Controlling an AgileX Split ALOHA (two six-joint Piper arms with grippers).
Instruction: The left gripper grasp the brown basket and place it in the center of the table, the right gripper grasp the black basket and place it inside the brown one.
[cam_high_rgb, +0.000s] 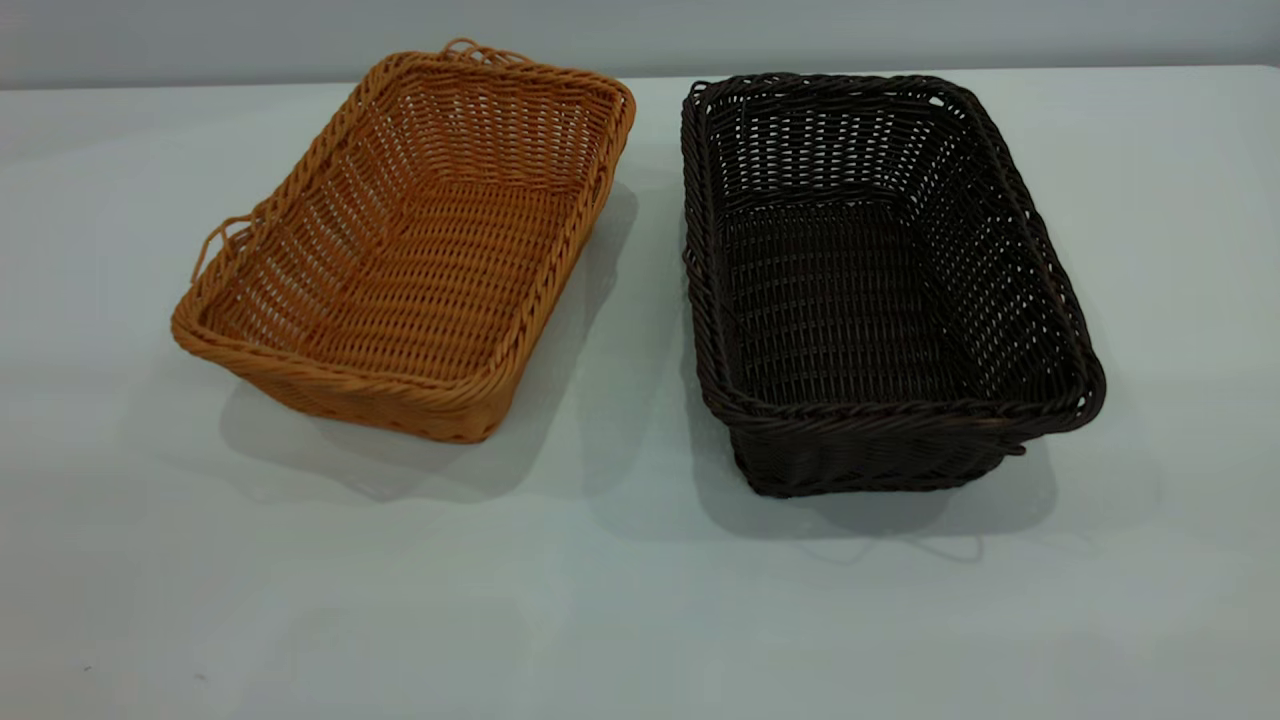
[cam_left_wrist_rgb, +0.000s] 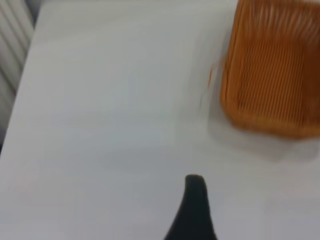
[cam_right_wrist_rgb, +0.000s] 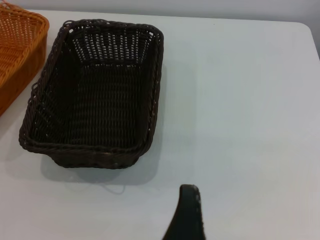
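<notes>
Orange-tan woven wicker basket (cam_high_rgb: 400, 250) and dark brown-black woven wicker basket (cam_high_rgb: 880, 280) sit apart on white table (cam_high_rgb: 640, 620).

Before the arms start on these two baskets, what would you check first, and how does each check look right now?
1. Brown basket empty and upright: ok.
2. Black basket empty and upright: ok.
3. Baskets apart, not touching: ok, a strip of table shows between them.
4. Left claw free of the brown basket: ok, it is above bare table beside it.
5. Right claw free of the black basket: ok, the basket lies beyond its tip.
6. Claws open enough to grip a rim: cannot tell, only one dark tip shows in each wrist view.
</notes>
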